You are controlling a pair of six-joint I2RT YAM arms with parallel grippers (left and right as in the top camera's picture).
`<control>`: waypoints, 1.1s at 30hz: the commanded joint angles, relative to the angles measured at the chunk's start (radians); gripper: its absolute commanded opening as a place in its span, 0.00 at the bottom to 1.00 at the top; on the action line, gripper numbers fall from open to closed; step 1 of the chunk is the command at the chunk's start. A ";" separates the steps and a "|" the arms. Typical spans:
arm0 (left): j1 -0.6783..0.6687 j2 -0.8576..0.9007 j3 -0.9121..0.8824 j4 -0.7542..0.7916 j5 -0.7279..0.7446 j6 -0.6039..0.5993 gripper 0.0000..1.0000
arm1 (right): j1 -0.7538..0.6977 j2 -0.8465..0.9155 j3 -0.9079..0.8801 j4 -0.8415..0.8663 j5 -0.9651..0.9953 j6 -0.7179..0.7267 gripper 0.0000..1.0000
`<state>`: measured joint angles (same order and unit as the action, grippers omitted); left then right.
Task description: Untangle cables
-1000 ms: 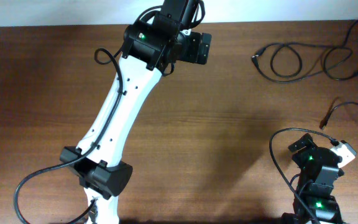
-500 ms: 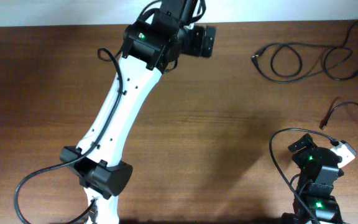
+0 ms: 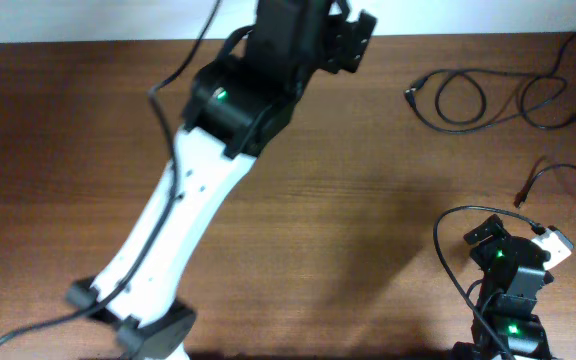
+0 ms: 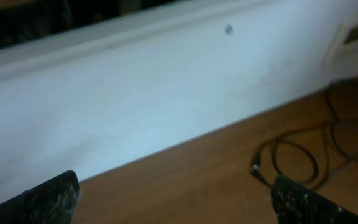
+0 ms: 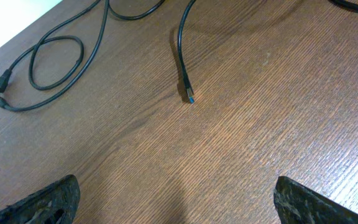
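The left gripper (image 4: pixel 176 208) hangs at the far edge of the table (image 3: pixel 348 200), facing the white wall (image 4: pixel 166 93), fingers spread wide and empty. The right gripper (image 5: pixel 176 205) sits at the near right, likewise spread, holding nothing. The looped cable (image 3: pixel 465 128) lies far right; the blurred left wrist view seems to show this same cord. The second cable (image 5: pixel 180 46) lies apart, nearer the right arm, its plug (image 5: pixel 190 98) on bare wood.

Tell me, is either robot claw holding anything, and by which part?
Nothing is held. The left gripper and right gripper are open and empty; the thin black cables lie on the brown wooden table.
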<state>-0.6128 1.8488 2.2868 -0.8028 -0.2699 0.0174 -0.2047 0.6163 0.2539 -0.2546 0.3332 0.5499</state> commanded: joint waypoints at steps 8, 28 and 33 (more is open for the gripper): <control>0.007 -0.369 -0.592 0.172 -0.030 0.021 0.99 | 0.008 -0.001 -0.007 0.003 0.019 0.005 0.99; 0.262 -1.334 -1.960 1.042 0.265 -0.032 0.99 | 0.008 -0.001 -0.007 0.003 0.019 0.005 0.99; 0.355 -1.478 -2.105 1.197 0.343 -0.032 0.99 | 0.008 -0.001 -0.007 0.003 0.019 0.005 0.99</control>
<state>-0.3073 0.4404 0.2497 0.3267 -0.0048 -0.0048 -0.2028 0.6163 0.2535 -0.2543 0.3378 0.5499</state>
